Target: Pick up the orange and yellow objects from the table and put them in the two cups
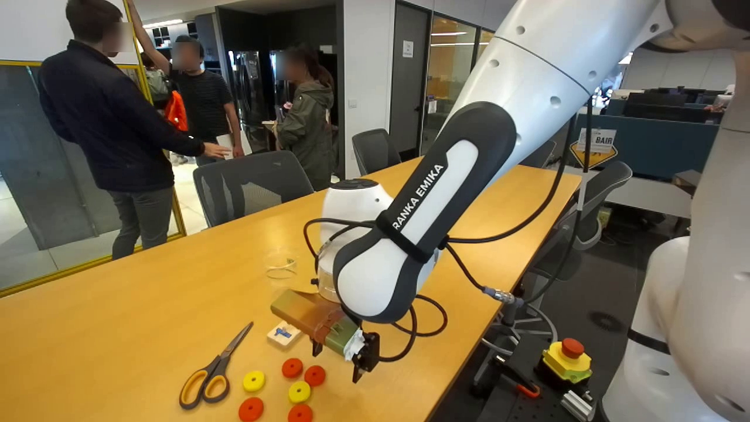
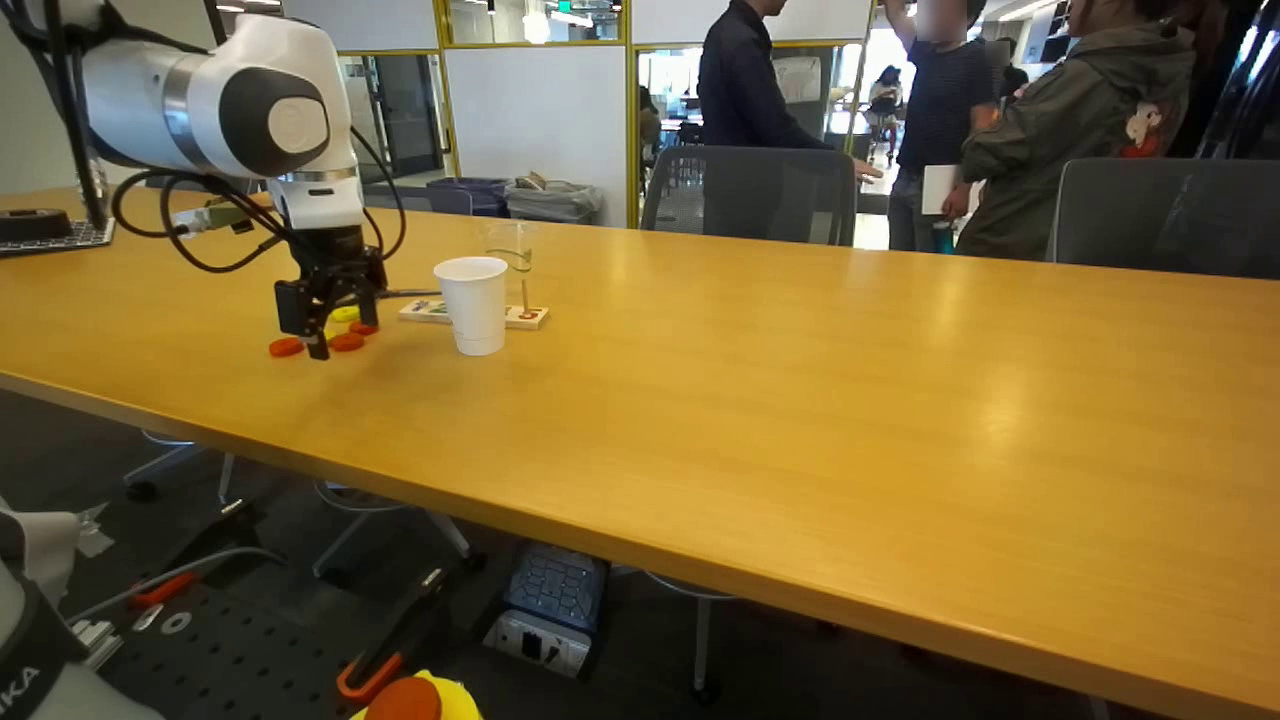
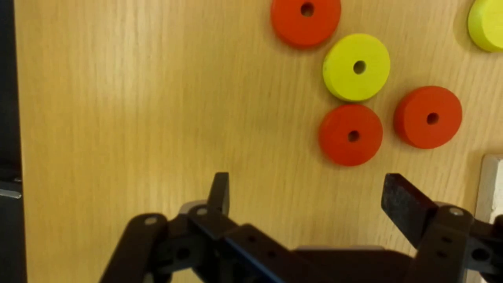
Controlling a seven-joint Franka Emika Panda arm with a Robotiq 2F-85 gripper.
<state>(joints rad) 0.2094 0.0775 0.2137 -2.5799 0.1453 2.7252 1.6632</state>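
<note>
The nearest red disc lies about one o'clock from the gripper in the wrist view — round, so no long axis — with a yellow disc just beyond at twelve. The fingers stand wide apart, gripping nothing. Beneath, a wooden table; in an exterior view, people and a chair toward eleven from the gripper.

The rounded white arm has a dark cover marked "EMIKA", black cables and a black gripper.
</note>
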